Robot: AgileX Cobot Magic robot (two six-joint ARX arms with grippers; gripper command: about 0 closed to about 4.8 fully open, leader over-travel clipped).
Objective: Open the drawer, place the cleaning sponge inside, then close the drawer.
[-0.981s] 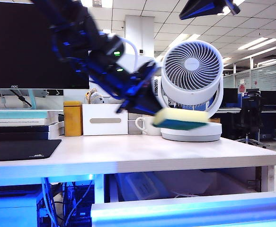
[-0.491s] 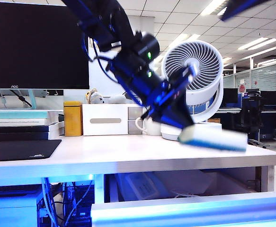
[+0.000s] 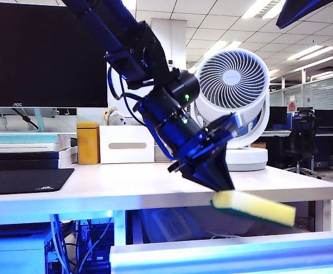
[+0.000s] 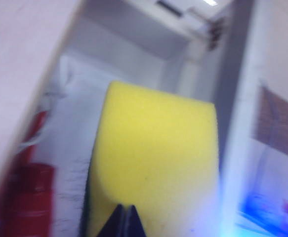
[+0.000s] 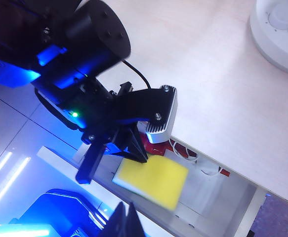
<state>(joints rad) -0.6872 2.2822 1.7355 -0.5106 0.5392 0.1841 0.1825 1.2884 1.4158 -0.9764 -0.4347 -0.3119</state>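
Note:
The yellow cleaning sponge point(image 3: 253, 208) with its dark green layer hangs tilted just below the table's front edge, above the open drawer, whose white blue-lit front point(image 3: 229, 254) runs along the bottom of the exterior view. My left gripper point(image 3: 223, 191) is shut on one end of it. In the left wrist view the sponge point(image 4: 153, 158) fills the middle over the drawer's white inside, pinched by the left gripper point(image 4: 125, 217). My right gripper point(image 5: 126, 219) is shut and holds nothing. It looks down from above at the sponge point(image 5: 153, 180). The right arm point(image 3: 306, 11) shows at the top right.
On the table point(image 3: 97, 188) stand a white fan point(image 3: 232, 91), a white organizer box point(image 3: 126, 144), an orange-yellow box point(image 3: 88, 142), a black monitor point(image 3: 40, 54) and a black mat point(image 3: 23, 180). A red item point(image 4: 25, 197) and a white bag lie inside the drawer.
My left arm has carried the sponge down and to the right, from in front of the fan above the table to below the table edge over the drawer.

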